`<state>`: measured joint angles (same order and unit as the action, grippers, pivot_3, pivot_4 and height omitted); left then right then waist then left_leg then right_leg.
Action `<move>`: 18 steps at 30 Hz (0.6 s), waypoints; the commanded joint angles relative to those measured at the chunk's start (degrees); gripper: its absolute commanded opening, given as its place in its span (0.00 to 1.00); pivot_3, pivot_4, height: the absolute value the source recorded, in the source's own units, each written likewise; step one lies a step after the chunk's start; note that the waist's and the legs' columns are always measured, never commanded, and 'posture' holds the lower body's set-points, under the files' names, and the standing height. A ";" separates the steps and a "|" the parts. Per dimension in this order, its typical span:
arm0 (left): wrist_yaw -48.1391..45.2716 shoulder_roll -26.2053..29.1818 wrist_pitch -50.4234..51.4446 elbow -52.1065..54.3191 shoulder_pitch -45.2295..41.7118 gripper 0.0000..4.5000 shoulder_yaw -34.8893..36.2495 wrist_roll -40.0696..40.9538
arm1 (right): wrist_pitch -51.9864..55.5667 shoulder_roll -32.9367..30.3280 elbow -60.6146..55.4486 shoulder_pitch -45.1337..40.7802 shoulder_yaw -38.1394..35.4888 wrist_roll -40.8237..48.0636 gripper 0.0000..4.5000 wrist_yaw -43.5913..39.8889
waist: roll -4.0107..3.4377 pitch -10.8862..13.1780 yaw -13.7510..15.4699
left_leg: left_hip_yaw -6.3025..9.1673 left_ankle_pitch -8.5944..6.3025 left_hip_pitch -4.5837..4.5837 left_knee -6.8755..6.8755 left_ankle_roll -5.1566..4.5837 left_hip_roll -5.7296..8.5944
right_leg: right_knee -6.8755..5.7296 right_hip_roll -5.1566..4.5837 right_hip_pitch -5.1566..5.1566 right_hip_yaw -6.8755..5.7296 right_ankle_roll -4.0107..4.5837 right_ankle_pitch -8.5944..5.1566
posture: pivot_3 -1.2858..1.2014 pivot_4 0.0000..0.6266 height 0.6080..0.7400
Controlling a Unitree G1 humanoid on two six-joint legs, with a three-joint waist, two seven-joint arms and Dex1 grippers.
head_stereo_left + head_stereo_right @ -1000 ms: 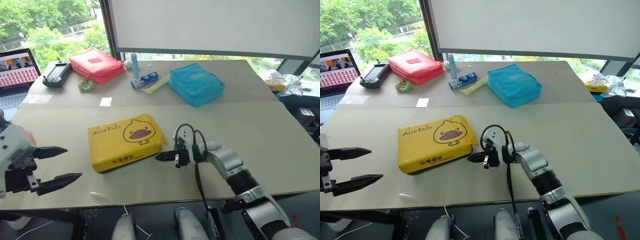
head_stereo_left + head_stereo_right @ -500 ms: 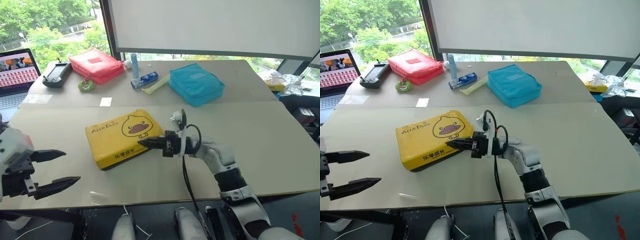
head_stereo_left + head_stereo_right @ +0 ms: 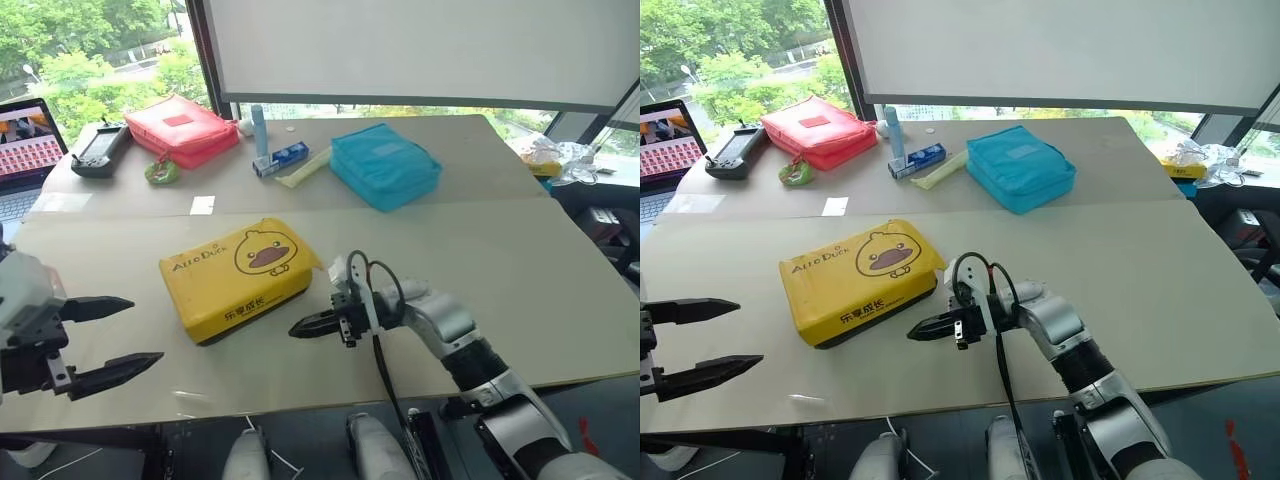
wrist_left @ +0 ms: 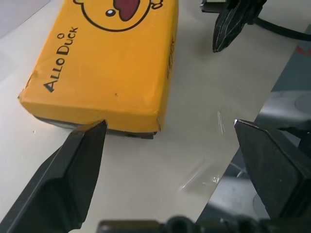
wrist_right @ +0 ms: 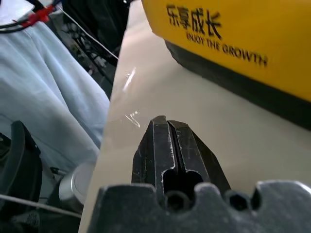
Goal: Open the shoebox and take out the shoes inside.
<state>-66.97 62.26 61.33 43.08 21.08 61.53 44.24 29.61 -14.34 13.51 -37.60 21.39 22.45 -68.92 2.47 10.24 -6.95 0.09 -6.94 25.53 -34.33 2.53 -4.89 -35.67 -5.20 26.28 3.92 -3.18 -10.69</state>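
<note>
The shoebox lies flat on the near table, a little left of the middle. Its yellow lid with the duck face is on and looks shut all the way round. So the job has hardly begun: the lid has to come off, and then the shoes have to come out.

The right gripper is just beside the near right corner of the box, close to the table top, and points left. Its two black fingers are pressed tight together and hold nothing. It does not seem to touch the box, but the gap is small and hard to judge.

The left gripper hangs over the near left edge of the table, well apart from the box. Its fingers are spread wide with nothing between them.

The shoes are hidden, since the box is shut, so I cannot tell if they are inside. Only a thin strip of the black sides peeks out under the lid. The far side of the box is hidden too.
</note>
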 commanded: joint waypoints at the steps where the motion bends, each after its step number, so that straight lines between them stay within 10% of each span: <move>1: 0.66 0.56 -0.26 0.33 -0.68 1.00 -0.19 0.96 | -5.16 3.53 6.50 -0.98 -2.79 -1.51 0.00 3.27 | 0.00 0.00 -0.08 | 0.01 0.00 -0.02 0.06 0.00 0.00 | -0.01 0.00 0.02 0.00 0.00 0.00 | 0.52 0.24 0.91; 18: 0.86 1.93 -0.92 -0.35 -1.64 1.00 -1.78 0.81 | -13.08 10.83 15.42 -0.42 -8.92 -5.01 0.00 10.57 | 0.08 -0.02 -0.38 | 0.04 -0.01 -0.17 0.03 0.01 0.02 | 0.00 -0.05 -0.07 0.00 0.09 0.04 | 0.52 0.24 0.91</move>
<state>-65.96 63.63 61.24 42.43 19.46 58.73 45.19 16.69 -3.61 30.89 -38.77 13.58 17.04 -58.93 2.55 10.22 -7.33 0.13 -6.94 25.36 -34.29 2.54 -4.87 -35.66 -5.25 26.21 3.91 -3.09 -10.65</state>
